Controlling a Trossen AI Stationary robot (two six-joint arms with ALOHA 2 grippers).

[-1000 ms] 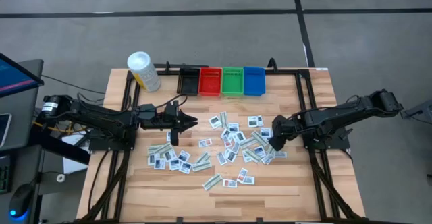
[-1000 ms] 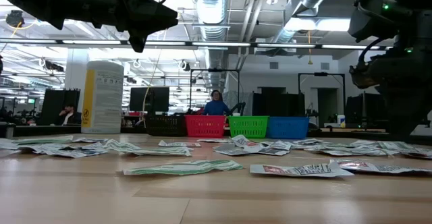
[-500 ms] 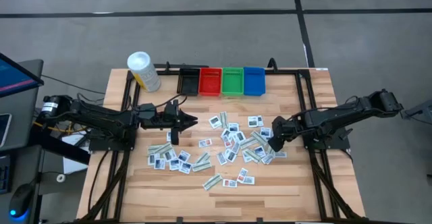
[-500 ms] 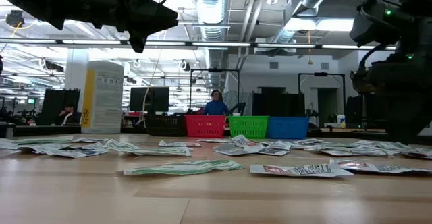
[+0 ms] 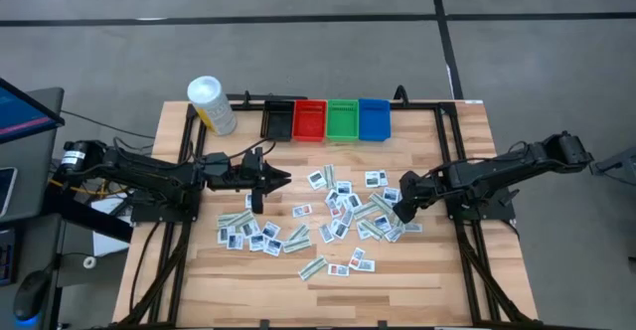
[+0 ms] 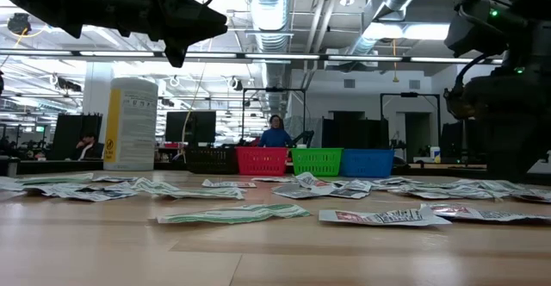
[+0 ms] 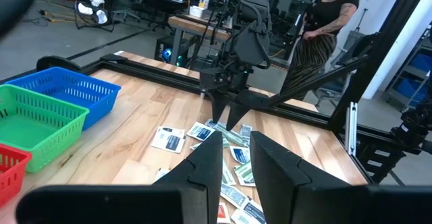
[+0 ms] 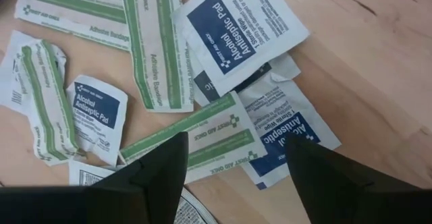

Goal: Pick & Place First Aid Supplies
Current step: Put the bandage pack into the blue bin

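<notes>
The first aid supplies [image 5: 343, 211], small flat white packets and pale-green strips, lie scattered flat on the middle of the wooden table [image 5: 437, 270]. My right gripper [image 5: 400, 211] points steeply down over the heap's right end, open. In the right wrist view its fingers [image 8: 165, 166] stand on either side of a green-striped strip [image 8: 196, 140] and a blue-printed wipe packet [image 8: 290, 133]; I cannot tell whether they touch them. My left gripper [image 5: 286, 179] hangs level above the table left of the heap, open, with nothing between its fingers [image 7: 202, 166].
Black [image 5: 277, 119], red [image 5: 309, 119], green [image 5: 342, 119] and blue [image 5: 374, 119] bins stand in a row at the table's far edge. A white-capped yellow bottle [image 5: 211, 104] stands at the far left. Bare wood lies along the near edge. People show in the room beyond.
</notes>
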